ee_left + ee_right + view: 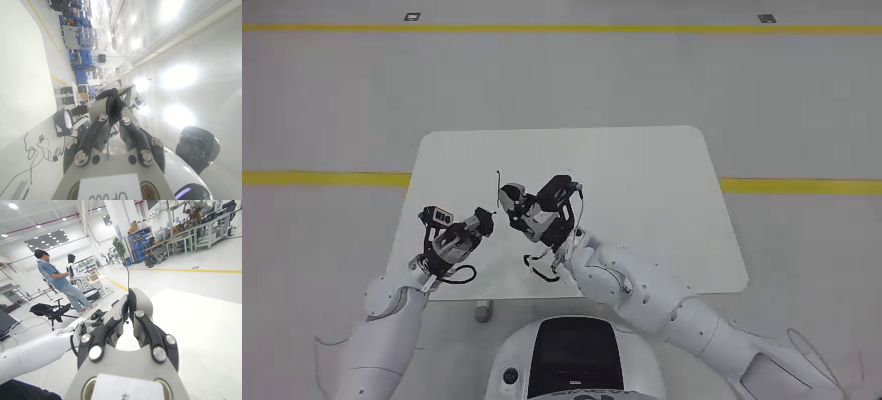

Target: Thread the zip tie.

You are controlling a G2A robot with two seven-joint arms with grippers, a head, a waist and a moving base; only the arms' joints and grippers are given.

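The zip tie [498,185] is a thin black strip standing up over the white table [642,200]. My right gripper [507,200] is shut on it. In the right wrist view the tie [128,279] rises from between the closed fingertips of the right gripper [129,294] and ends in a thin tip. My left gripper [485,222] hovers just beside and below the right one, almost touching it. In the left wrist view its black-padded fingers [113,94] are closed together, and a thin black strand [108,149] runs down between them.
Both grippers hang above the table's left part, about midway between its front and back edges. Bare tabletop [189,323] stretches away to the right and back. A yellow floor line [802,186] passes beyond the table.
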